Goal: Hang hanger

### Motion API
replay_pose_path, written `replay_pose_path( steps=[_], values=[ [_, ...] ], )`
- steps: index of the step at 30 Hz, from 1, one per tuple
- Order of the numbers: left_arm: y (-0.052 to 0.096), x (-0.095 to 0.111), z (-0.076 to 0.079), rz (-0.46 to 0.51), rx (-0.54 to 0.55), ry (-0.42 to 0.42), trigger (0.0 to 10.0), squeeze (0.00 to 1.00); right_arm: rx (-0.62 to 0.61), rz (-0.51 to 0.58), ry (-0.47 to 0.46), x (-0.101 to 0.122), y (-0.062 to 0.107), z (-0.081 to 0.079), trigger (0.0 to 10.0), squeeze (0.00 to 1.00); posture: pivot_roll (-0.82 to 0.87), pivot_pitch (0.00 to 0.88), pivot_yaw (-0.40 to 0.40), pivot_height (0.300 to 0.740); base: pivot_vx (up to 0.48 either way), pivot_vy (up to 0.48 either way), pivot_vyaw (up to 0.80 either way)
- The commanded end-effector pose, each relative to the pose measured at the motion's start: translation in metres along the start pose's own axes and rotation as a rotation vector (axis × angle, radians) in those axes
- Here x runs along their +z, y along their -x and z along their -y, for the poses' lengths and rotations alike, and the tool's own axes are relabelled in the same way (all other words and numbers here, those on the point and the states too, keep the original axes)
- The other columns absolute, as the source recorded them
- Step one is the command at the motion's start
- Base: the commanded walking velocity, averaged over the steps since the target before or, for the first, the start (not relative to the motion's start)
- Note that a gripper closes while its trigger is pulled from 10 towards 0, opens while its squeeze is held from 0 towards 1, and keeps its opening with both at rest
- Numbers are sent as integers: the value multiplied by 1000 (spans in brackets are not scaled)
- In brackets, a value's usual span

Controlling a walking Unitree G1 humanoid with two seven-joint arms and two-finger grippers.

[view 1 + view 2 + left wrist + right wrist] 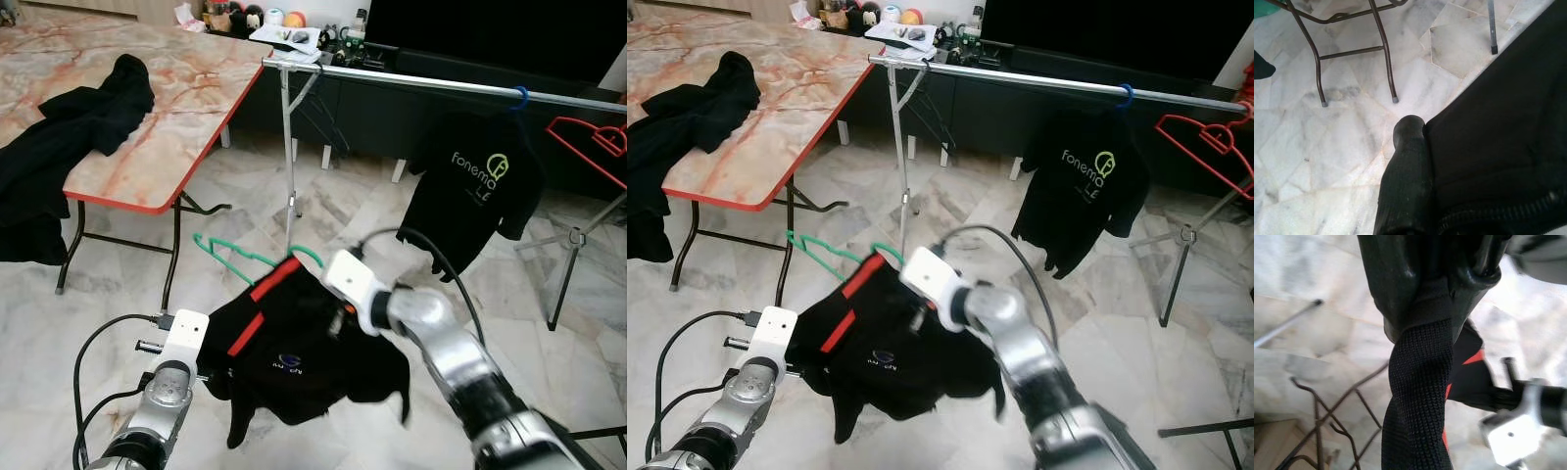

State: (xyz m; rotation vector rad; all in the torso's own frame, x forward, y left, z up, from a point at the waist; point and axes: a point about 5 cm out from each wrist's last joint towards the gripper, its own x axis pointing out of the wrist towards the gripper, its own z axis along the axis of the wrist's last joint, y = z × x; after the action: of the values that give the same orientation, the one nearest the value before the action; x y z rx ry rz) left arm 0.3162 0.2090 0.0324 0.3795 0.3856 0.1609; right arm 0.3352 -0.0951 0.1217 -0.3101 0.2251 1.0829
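The right gripper [1449, 289] has its glossy black fingers [1396, 284] clamped on a fold of coarse knit fabric, and the left gripper [1420, 161] pinches the matte edge of the same black shirt [294, 352], one rounded rubbery finger [1405, 171] lying along the cloth. Between the two arms the shirt sags in soft folds, a red stripe running down one side, and it sits only partly on a thin green hanger [230, 257] whose wavy wire arm and hook poke out above the collar. Shirt and hanger are held low over the pale marble floor [118, 284], in front of and well below the silver rail [411, 80], where another black shirt with a printed logo [478, 186] already hangs and a red hanger [588, 137] sits further along. To my judgement this is still the fitting step: the next move calls for getting the hanger's free arm into the shirt, beside the folding table [186, 98] with its glossy marbled top
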Motion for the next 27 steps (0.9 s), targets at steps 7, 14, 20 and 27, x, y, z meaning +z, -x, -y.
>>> replay_pose_path(
  steps=[7, 14, 20, 27],
  values=[
    [4, -13, 0, -43, -19, -2, 0, 0, 168, 122, -99, -27, 53, -10, 0, 0, 37, 154, -60, 740, 0, 0, 0],
    [4, -14, -1, -47, -21, 1, 0, 0, 159, -232, -13, -77, 87, -6, 0, 0, 34, 156, -59, 740, 0, 0, 0],
    [4, -14, 0, -52, -26, 0, 0, 0, 200, -310, 50, -80, 92, -4, 0, 0, 36, 156, -56, 740, 0, 0, 0],
    [3, -14, 0, -54, -27, 2, 0, 0, 222, -459, 183, -94, 86, -7, 0, 0, 41, 156, -57, 740, 0, 0, 0]
  ],
)
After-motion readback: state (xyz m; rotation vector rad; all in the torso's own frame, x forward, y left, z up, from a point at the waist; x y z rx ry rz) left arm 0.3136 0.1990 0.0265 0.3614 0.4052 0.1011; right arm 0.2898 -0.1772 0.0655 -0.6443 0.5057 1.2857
